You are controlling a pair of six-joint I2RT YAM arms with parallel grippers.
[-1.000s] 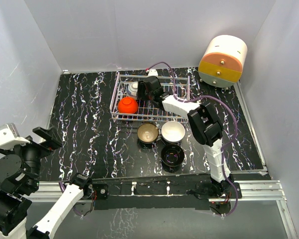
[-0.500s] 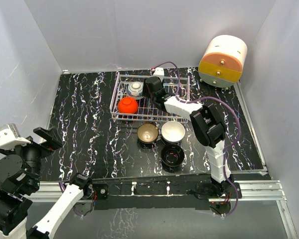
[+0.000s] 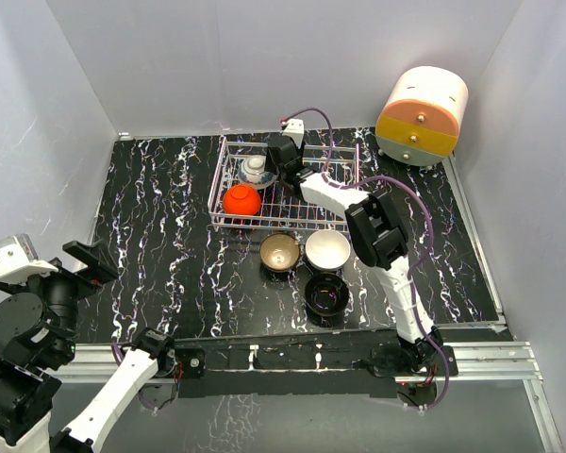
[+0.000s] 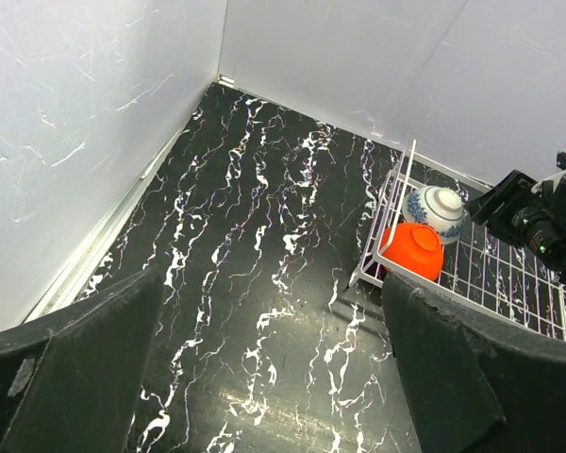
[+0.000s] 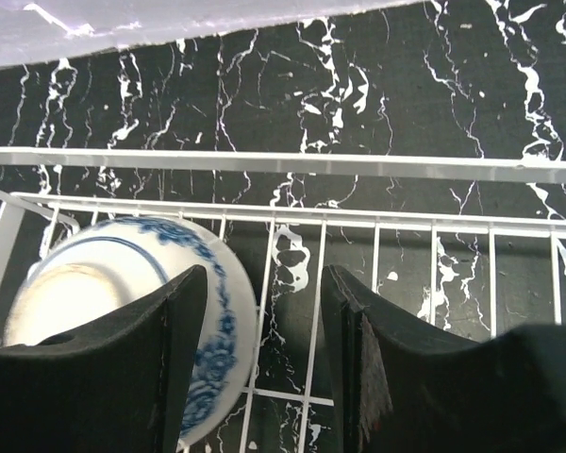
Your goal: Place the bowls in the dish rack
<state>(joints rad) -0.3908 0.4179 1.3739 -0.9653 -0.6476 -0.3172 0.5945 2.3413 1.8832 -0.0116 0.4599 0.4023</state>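
Observation:
The blue-and-white bowl (image 3: 255, 168) lies upside down in the far left of the white wire dish rack (image 3: 285, 226). The red bowl (image 3: 241, 199) lies upside down just in front of it. My right gripper (image 3: 277, 159) hovers open beside the blue-and-white bowl (image 5: 123, 311). In the right wrist view (image 5: 264, 283) its left finger overlaps the bowl's rim and bare rack floor (image 5: 358, 165) shows between the jaws. The tan bowl (image 3: 280, 251), white bowl (image 3: 327, 249) and black bowl (image 3: 326, 293) stand upright on the table in front of the rack. My left gripper (image 3: 92, 257) is open and empty at the near left (image 4: 274, 283).
A cream-and-orange round drawer unit (image 3: 422, 115) stands at the back right. White walls close in the black marbled table (image 3: 160, 217) on three sides. The rack's right half holds no bowls. The rack's near left corner (image 4: 396, 189) shows in the left wrist view.
My right gripper has pulled away from the blue-and-white bowl toward the rack's far side, and the bowl now shows uncovered in the rack. The left arm has not moved.

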